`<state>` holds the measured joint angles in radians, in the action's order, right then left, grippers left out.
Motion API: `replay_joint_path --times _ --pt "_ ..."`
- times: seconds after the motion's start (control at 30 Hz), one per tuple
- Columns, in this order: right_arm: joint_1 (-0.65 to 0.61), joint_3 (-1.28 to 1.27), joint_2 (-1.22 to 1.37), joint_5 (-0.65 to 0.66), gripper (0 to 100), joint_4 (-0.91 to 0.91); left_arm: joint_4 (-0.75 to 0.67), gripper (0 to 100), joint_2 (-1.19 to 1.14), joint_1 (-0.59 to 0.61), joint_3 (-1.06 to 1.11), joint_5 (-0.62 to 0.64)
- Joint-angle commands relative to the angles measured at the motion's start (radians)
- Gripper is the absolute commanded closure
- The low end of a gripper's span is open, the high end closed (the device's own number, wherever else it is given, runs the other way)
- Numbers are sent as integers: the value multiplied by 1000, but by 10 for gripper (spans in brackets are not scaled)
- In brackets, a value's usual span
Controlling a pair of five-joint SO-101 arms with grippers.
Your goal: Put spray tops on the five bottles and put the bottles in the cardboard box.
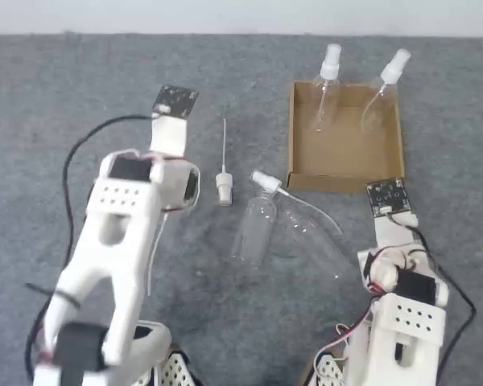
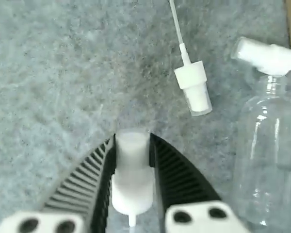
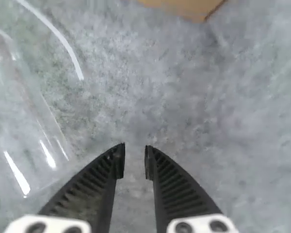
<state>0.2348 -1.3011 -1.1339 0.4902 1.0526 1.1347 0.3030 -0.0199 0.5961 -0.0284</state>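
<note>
Left tool [image 2: 132, 141] clamps a spray top [image 2: 132, 187]; the lying clear bottle [image 2: 269, 160], unheld by the barely parted, empty right tool [image 3: 135, 155], may roll during capping.

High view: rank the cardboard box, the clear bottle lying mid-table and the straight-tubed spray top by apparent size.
1. cardboard box
2. clear bottle
3. straight-tubed spray top: about as long as the bottle, but far thinner.

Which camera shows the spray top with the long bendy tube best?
The high view: it shows the whole spray top, white head and curved tube, beside a lying clear bottle. The left wrist view gives its head, the right wrist view a stretch of its tube.
</note>
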Motion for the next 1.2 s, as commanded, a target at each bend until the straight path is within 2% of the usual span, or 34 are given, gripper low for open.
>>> replay_joint_path --times 0.0,0.17,0.33,0.57,0.7,0.87,1.17 --pt "48 187 19 71 963 85 -71 989 196 -5 114 18" --pt "137 354 21 181 831 186 -172 989 288 2 251 20" --pt "269 466 81 276 815 194 -252 988 313 -5 346 20" --pt "400 715 513 376 804 196 -264 988 313 -2 361 20" --pt "506 881 740 511 754 197 -261 988 313 -2 363 20" --pt "621 1046 984 651 748 191 -262 988 313 -5 363 20" --pt "668 1234 1317 667 749 191 -262 988 313 -5 363 20"
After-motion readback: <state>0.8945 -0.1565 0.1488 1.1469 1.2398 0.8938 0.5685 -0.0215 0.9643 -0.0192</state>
